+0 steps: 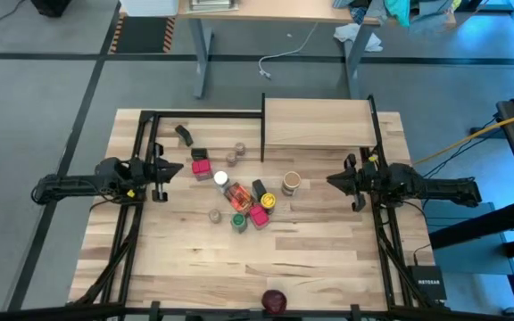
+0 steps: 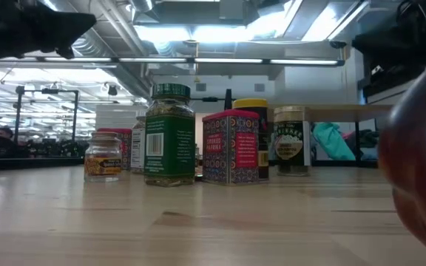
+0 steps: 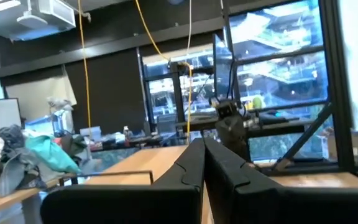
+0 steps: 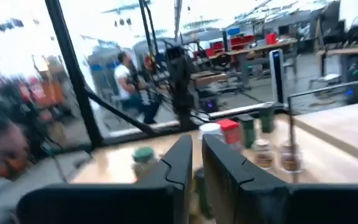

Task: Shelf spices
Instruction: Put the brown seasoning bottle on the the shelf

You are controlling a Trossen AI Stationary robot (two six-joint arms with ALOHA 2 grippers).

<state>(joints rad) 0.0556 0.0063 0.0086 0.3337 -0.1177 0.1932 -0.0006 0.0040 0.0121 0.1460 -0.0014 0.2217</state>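
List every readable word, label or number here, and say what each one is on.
"NETGEAR": on the black box beside the table's right edge, high view.
Pink patterned tin: label print too small to read.
Green-lidded jar: too small.
Orange-labelled jar and dark-labelled jar: blurred.

A black box beside the desk's near corner, behind the right pincer, reads "NETGEAR". In the low view, the pink-red tin shows small white lines on its panel, possibly "SMOKED PAPRIKA", too small to be sure. Labels on the green jar, the small jar and the dark-labelled jar carry print that cannot be read.
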